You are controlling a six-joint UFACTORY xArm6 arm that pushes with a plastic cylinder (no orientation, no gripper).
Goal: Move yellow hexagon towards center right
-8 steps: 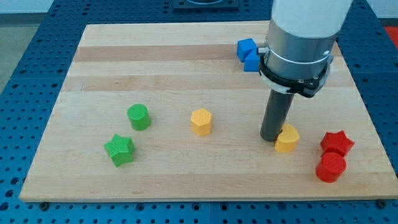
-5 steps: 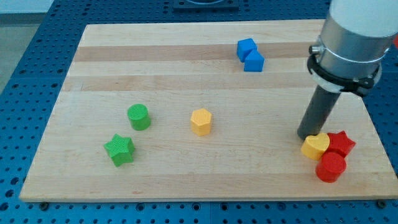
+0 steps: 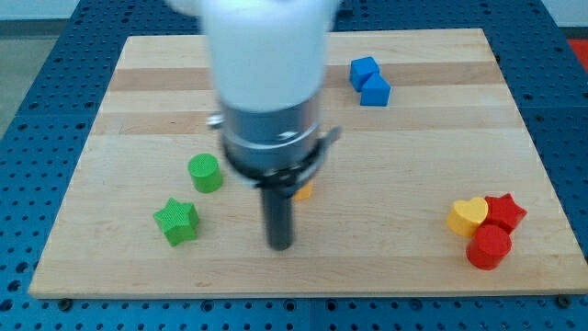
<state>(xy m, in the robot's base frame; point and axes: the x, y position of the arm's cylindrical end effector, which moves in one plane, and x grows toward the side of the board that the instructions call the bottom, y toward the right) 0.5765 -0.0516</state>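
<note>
Camera view: my tip just below yellow hexagon, mostly hidden behind rod; no claw.

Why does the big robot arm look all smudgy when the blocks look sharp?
In the camera view the arm is smeared sideways by motion blur, down to my tip. The green star, red star and blue blocks look crisp. The yellow hexagon is mostly hidden behind the rod. Lighting is even, with soft shadows.
</note>
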